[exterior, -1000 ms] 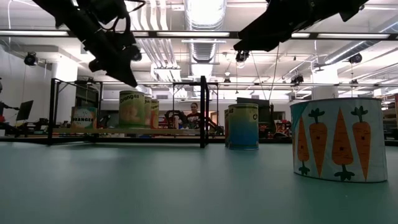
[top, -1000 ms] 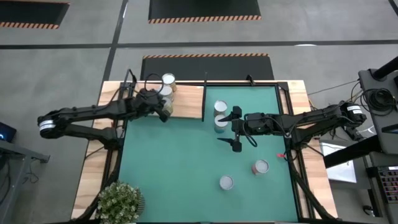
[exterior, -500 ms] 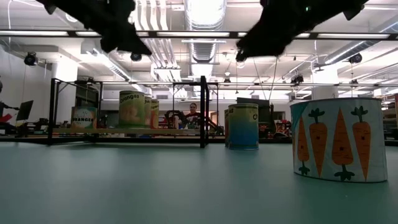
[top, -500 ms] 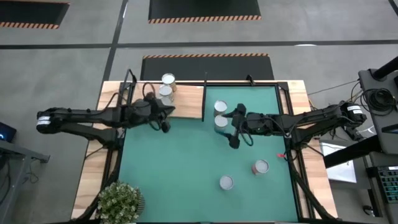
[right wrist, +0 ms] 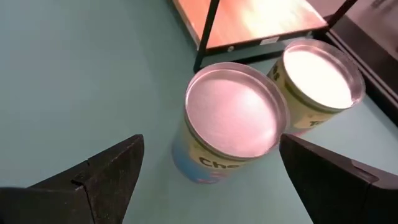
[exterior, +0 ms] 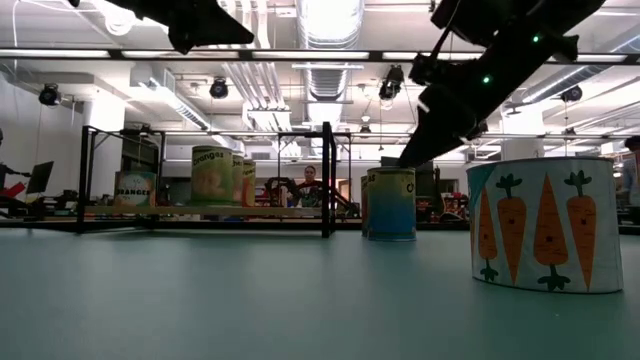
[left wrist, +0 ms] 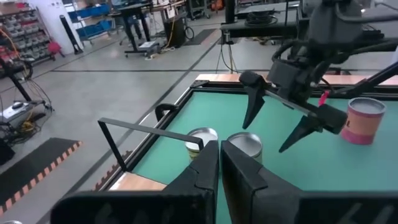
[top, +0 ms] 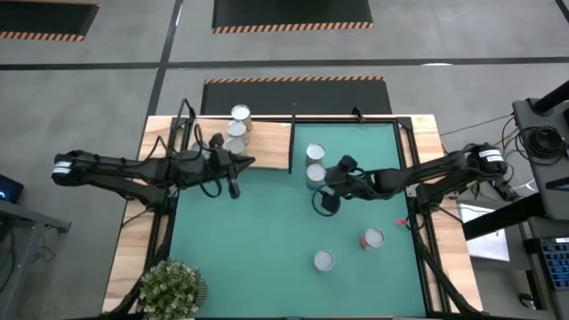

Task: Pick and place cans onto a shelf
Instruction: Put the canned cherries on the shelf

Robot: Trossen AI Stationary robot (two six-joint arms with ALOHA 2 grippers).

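Note:
Three cans (top: 236, 124) stand upright on the light-wood shelf (top: 267, 147) at the far left. Two more cans (top: 314, 164) stand on the green mat beside the shelf. My right gripper (right wrist: 210, 142) is wide open over the nearer one, the blue-and-yellow can (right wrist: 233, 121), one finger on each side and apart from it. It also shows in the low view (exterior: 420, 140) above that can (exterior: 392, 203). My left gripper (left wrist: 219, 163) is shut and empty, raised off the shelf's near edge (top: 242, 163).
A carrot-printed can (exterior: 545, 222) and another can (top: 324, 260) stand on the mat near the front right. A black frame post (exterior: 327, 180) stands at the shelf's right end. A potted plant (top: 173, 289) sits at the front left corner.
My left gripper has risen and drawn back from the cans on the shelf. My right gripper has gone down and toward the table's left edge, closing in on the two cans beside the shelf. No can has moved.

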